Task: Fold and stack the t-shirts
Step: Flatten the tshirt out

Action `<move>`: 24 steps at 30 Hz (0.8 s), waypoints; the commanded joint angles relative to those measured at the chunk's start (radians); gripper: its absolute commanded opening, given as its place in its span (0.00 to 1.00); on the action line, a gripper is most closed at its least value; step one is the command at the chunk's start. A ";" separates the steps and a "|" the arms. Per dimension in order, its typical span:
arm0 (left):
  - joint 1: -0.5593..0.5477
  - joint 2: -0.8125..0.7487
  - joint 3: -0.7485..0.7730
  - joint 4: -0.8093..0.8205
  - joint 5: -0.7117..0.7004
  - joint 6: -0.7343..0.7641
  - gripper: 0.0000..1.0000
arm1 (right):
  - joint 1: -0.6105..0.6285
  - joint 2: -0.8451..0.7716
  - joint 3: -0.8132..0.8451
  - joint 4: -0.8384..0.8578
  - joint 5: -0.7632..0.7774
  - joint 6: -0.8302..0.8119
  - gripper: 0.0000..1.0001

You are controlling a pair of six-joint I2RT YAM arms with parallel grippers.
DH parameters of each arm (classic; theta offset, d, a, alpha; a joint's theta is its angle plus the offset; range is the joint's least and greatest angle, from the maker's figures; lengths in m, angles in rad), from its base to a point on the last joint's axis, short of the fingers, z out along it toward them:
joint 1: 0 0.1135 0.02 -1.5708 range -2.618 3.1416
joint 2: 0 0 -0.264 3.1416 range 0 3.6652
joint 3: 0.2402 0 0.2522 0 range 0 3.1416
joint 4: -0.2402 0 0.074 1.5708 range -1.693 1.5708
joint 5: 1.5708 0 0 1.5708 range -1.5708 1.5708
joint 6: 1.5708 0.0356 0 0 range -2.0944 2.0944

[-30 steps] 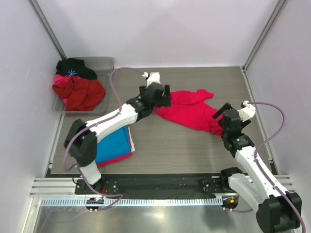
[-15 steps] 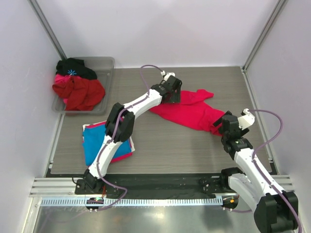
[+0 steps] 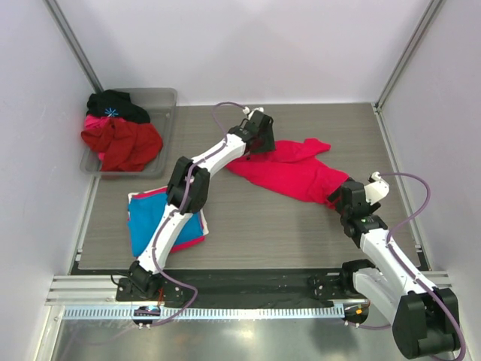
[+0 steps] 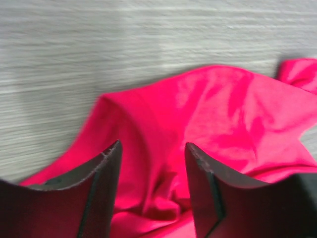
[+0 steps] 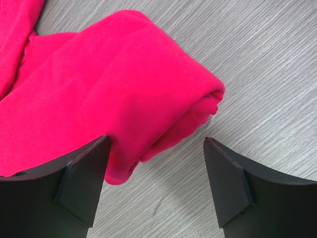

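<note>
Crimson-pink t-shirt (image 3: 293, 174) between parted jaws of left gripper (image 4: 152, 145), right gripper (image 5: 156, 139) likewise unclenched

On the desk lie four t-shirts: one loose crimson-pink soft cloth tee (image 3: 293, 171) mid-desk, and one folded bright blue tee (image 3: 143, 223) over one pink-red tee (image 3: 188, 242) and one white tee near the left edge. One grey plastic tray (image 3: 167, 98) in the far left corner holds three crumpled garments: black (image 3: 116, 103), pink (image 3: 94, 122) and dark red (image 3: 124, 147).

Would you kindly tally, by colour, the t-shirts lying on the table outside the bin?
Crimson-pink t-shirt, unfolded: 1
Blue t-shirt, folded: 1
Pink-red t-shirt, folded beneath the blue: 1
White t-shirt, folded beneath the blue: 1
Total: 4
</note>
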 commanded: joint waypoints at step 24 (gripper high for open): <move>0.212 -0.599 -0.439 0.211 0.054 -0.035 0.00 | -0.013 0.141 0.228 0.066 0.027 -0.057 0.01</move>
